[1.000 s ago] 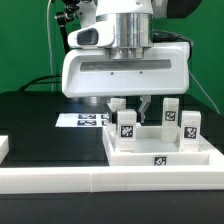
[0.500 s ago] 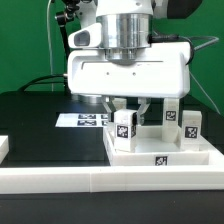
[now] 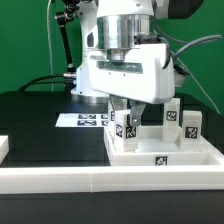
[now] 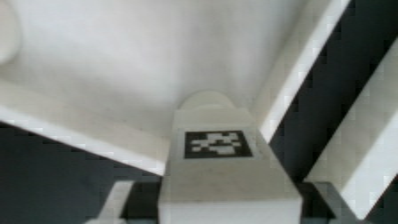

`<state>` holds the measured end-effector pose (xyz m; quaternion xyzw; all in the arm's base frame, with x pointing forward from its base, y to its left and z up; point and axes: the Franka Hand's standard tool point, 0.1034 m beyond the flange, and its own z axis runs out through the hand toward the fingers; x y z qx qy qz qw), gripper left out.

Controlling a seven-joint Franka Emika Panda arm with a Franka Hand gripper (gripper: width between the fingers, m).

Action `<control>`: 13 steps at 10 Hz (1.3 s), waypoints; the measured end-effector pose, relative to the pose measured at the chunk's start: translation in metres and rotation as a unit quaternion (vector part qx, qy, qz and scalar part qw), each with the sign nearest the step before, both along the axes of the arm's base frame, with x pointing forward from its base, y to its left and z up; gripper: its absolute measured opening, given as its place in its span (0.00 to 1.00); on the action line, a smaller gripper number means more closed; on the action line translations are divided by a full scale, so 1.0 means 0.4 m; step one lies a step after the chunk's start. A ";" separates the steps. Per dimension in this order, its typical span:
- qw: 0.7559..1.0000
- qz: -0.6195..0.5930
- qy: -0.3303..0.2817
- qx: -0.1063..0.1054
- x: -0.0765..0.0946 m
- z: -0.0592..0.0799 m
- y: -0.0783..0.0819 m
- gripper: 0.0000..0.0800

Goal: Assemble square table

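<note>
The white square tabletop [image 3: 196, 156] lies rim-up at the exterior view's right, with a tag on its front edge. A white leg [image 3: 125, 128] with a tag stands upright at its near left corner. My gripper [image 3: 129, 112] is straight above this leg and shut on it, one finger on each side. In the wrist view the leg [image 4: 217, 125] fills the middle, its tag facing the camera, between my fingers [image 4: 356, 200]; my gripper [image 4: 231, 198] closes on its sides. Two more legs [image 3: 171, 115] [image 3: 190, 126] stand at the tabletop's right corners, one near and one far.
The marker board [image 3: 84, 120] lies on the black table behind and left of the tabletop. A long white rail [image 3: 90, 180] runs along the front edge. A white block [image 3: 3, 148] sits at the far left. A green backdrop stands behind.
My hand has turned about its vertical axis over the leg while staying in the same place. The leg remains upright at the tabletop's corner.
</note>
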<state>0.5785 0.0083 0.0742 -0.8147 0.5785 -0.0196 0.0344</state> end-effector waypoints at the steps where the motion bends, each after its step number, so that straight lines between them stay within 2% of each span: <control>1: 0.998 -0.055 0.003 0.003 -0.001 -0.001 0.001 0.36; 3: 0.988 -0.151 0.005 0.020 -0.001 -0.002 -0.003 0.36; 5: 0.985 -0.173 0.005 0.025 0.001 -0.001 -0.003 0.36; 6: 0.987 -0.161 0.004 0.024 0.001 -0.001 -0.002 0.45; 7: 0.990 -0.141 0.004 0.023 0.001 -0.002 -0.002 0.45; 8: 0.993 -0.120 0.002 0.021 0.001 -0.001 -0.003 0.70; 9: 0.997 -0.081 -0.002 0.018 0.004 0.000 0.004 0.78; 13: 0.993 0.113 -0.015 0.002 0.009 0.002 0.015 0.81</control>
